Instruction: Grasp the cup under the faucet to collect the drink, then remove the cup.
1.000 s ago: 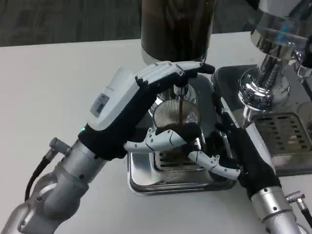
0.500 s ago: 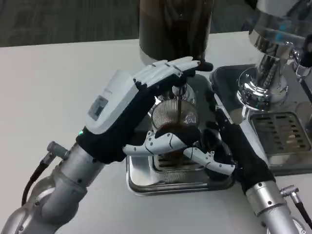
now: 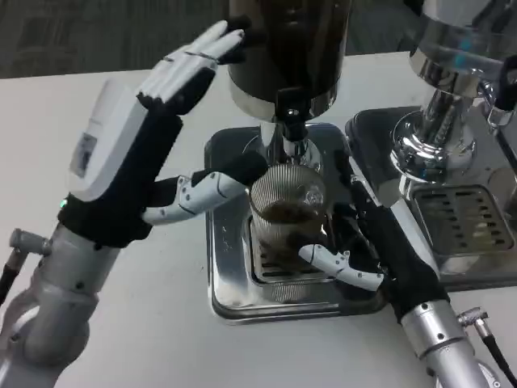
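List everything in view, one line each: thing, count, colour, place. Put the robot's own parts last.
cup: one, clear ribbed glass with dark drink inside, on the drip tray under the faucet
faucet: one, dark and chrome, at the base of the dispenser, above the cup
drink dispenser: one, dark tank with a silver base, top centre
drip tray: one, shiny steel, centre of the table
second dispenser: one, chrome, at right, on its own tray with a slotted grate
table: one, white
left hand: one, white and black, raised left of the dispenser, fingers apart, holding nothing
right hand: one, white and black, open beside the cup at its right side
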`<state>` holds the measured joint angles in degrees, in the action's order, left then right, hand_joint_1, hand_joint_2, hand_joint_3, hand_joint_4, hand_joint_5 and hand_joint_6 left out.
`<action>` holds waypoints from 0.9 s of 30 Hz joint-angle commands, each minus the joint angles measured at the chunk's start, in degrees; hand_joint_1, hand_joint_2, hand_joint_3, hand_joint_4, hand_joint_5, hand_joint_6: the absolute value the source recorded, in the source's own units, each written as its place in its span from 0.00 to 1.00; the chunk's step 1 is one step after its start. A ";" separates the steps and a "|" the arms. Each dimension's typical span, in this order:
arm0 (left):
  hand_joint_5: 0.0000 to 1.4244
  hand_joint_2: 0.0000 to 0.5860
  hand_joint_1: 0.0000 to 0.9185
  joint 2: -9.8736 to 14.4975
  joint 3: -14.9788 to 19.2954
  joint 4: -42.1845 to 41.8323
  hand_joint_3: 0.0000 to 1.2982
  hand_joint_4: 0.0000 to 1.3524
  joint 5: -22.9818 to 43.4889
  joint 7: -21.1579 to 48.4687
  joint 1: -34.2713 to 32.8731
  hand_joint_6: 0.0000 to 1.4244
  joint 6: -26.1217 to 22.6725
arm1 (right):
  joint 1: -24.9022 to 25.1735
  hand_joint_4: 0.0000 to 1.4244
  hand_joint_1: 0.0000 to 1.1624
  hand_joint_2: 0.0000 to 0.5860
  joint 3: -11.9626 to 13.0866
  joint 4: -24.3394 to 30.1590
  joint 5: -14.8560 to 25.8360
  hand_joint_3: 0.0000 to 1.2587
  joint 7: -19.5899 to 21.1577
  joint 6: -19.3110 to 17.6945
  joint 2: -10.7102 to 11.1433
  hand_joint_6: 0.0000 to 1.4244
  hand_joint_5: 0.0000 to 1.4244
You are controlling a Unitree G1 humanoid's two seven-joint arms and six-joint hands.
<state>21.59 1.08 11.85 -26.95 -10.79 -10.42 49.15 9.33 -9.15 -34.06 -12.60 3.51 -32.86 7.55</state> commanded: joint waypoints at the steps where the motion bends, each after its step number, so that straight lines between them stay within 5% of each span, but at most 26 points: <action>1: 0.17 0.29 0.00 -0.38 4.09 -3.64 0.16 0.05 -3.72 -5.55 3.76 0.13 -0.20 | 0.63 0.00 0.59 0.30 0.48 -0.88 -0.03 0.00 0.00 -1.21 -0.03 0.12 0.00; 8: 0.16 0.32 0.00 0.53 5.65 -1.26 0.15 0.04 -10.42 -11.68 9.26 0.11 -3.33 | 1.42 0.00 0.59 0.31 0.49 -1.69 0.16 0.00 -0.13 -1.59 -0.46 0.13 0.00; 27: 0.14 0.37 0.00 2.44 -1.30 13.39 0.16 0.04 -13.07 -18.70 12.69 0.09 -9.63 | 3.69 0.00 0.61 0.29 0.94 -5.98 1.94 0.00 -2.15 -2.63 -2.10 0.15 0.00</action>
<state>23.14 0.76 23.77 -40.63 -28.58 2.47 39.61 12.27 -8.48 -39.23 -11.32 2.03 -34.65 5.95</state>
